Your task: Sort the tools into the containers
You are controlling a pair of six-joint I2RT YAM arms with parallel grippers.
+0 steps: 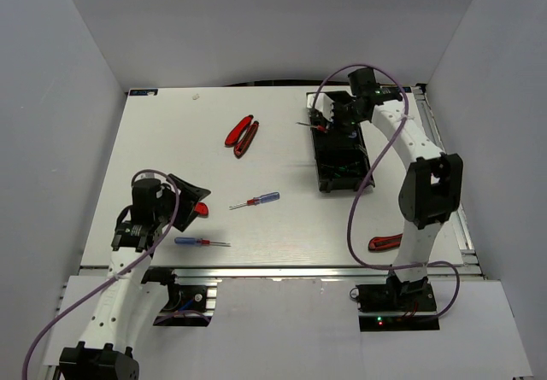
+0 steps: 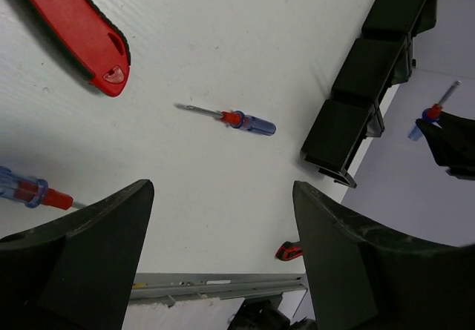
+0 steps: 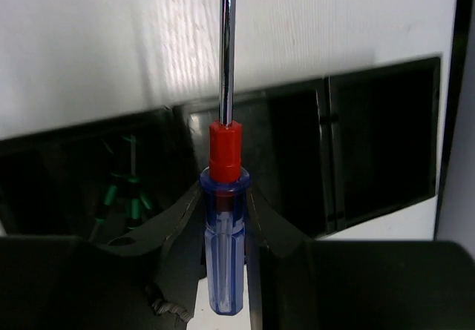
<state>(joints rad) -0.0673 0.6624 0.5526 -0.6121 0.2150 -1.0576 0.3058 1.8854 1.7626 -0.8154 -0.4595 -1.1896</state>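
- blue-and-red screwdriver (image 3: 225, 152) clamped by its handle in your right gripper (image 3: 225, 204), held over the tray (image 1: 335, 175), seemingly its middle compartment.
- step in hand: dropping it in; next you lower and let go, keeping the shaft off the dividers.
- green-handled screwdriver (image 3: 122, 196) lies in the neighbouring compartment.
- your left gripper (image 2: 221, 219) gapes empty well left of the tray, loose screwdriver (image 2: 249, 121) and red utility knives between.

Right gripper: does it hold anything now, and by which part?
The right gripper holds a blue-and-red-handled screwdriver by its blue handle, near the red collar; the metal shaft sticks out free. The left gripper is open and empty.
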